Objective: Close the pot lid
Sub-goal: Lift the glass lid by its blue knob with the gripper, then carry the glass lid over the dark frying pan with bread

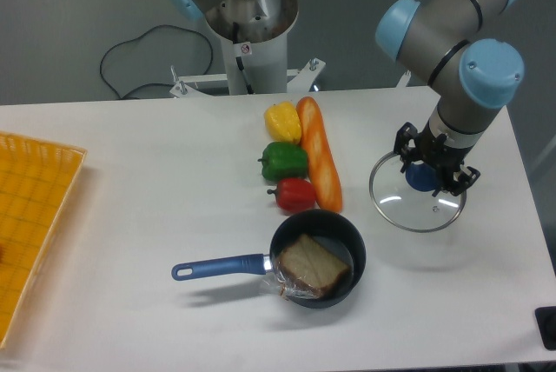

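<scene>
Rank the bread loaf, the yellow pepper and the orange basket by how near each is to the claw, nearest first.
The claw sits over the lid's blue knob at the table's right.
1. Bread loaf: just left of the lid, mid-table.
2. Yellow pepper: left of the loaf's far end.
3. Orange basket: at the table's far left edge.

Bright, even light — soft shadows

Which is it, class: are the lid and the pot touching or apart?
Apart. The camera view shows bare white table between the lid and the pot, the lid lying off to the pot's right.
</scene>
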Available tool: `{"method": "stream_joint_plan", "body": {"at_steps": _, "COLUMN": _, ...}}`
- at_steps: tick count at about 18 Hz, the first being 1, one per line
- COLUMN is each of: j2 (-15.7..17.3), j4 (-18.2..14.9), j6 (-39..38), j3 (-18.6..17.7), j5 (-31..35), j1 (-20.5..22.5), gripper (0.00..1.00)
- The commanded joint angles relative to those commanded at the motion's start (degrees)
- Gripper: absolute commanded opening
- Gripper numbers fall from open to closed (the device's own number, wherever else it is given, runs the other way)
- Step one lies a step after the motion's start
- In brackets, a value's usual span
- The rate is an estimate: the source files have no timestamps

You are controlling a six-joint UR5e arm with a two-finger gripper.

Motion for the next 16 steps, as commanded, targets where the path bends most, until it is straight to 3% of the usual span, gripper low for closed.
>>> {"method": "stream_joint_plan", "body": {"at_steps": 6, "j2": -0.2, "j4": 0.3, "j6": -3.8, "j3": 0.5, "j5": -0.5, "j1": -2.6, "gripper": 0.53}}
{"method": "stream_joint_plan", "body": {"at_steps": 11, "j2": 0.0, "j4": 0.5, "j6": -8.3, "j3": 0.4, "j5": -4.7, "j1": -4.7, "gripper": 0.53}}
{"method": "stream_joint_plan", "body": {"at_steps": 16, "j2": 0.2, "j4": 2.3, "j6": -11.1, "j3": -0.3, "j5": -6.1, "j1": -6.3, "gripper": 0.53}}
